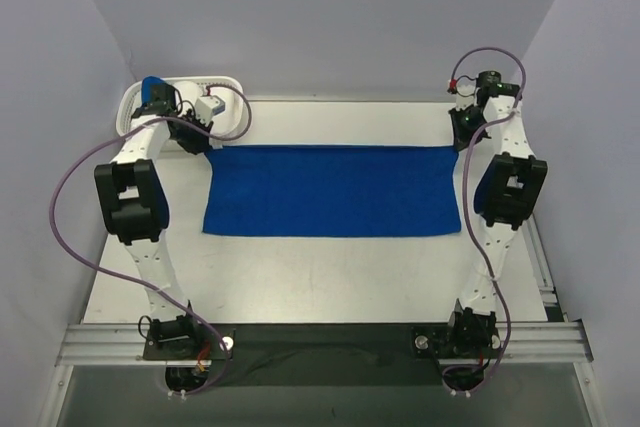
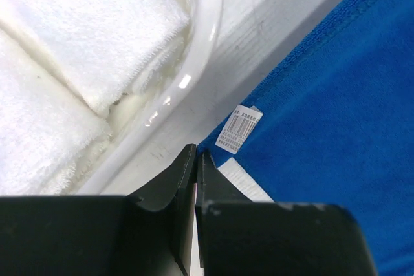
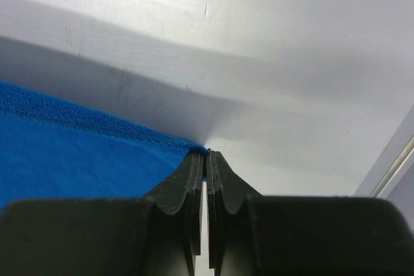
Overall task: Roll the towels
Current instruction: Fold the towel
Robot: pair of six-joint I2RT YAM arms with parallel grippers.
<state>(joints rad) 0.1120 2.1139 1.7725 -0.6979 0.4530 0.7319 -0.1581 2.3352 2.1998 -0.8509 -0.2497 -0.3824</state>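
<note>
One royal-blue towel (image 1: 330,192) lies spread flat across the middle of the table, long side left to right. My left gripper (image 1: 205,142) is at its far left corner. In the left wrist view its jaws (image 2: 196,154) are shut with the towel's corner (image 2: 336,108) at their tips, beside a white care label (image 2: 238,128). My right gripper (image 1: 458,142) is at the far right corner. In the right wrist view its jaws (image 3: 207,154) are shut on the blue hem of the towel (image 3: 77,159).
A white plastic basket (image 1: 232,97) stands at the far left corner, close to my left gripper. Its rim (image 2: 204,43) and white towel rolls (image 2: 77,37) fill the upper left of the left wrist view. White walls enclose the table on three sides. A metal rail (image 1: 320,342) runs along the near edge.
</note>
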